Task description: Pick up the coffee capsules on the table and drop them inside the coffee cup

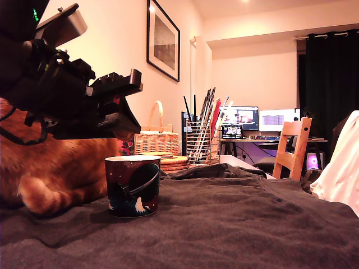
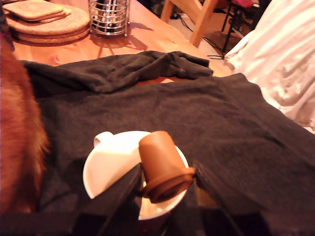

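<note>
capsule (image 2: pixel 162 164) clamped between jaws, flange gripped, directly above mug (image 2: pixel 110 169)

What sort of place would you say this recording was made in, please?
Most likely a lived-in home, a living room with a desk corner: a framed picture on the wall, a wicker basket, lit monitors on a far desk, and an orange cat lying beside the cup.

One capsule (image 2: pixel 163 166) shows, and one cup (image 1: pixel 133 185). One gripper (image 2: pixel 167 189) is in view. One dark cloth (image 1: pixel 235 224) covers the table. Farther back stand one wire mesh holder (image 1: pixel 198 143), one wicker basket (image 1: pixel 156 137), one wooden chair (image 1: pixel 293 147), two lit monitors (image 1: pixel 258 119), one framed picture (image 1: pixel 163 39) and one stack of cork mats (image 2: pixel 47 22).
</note>
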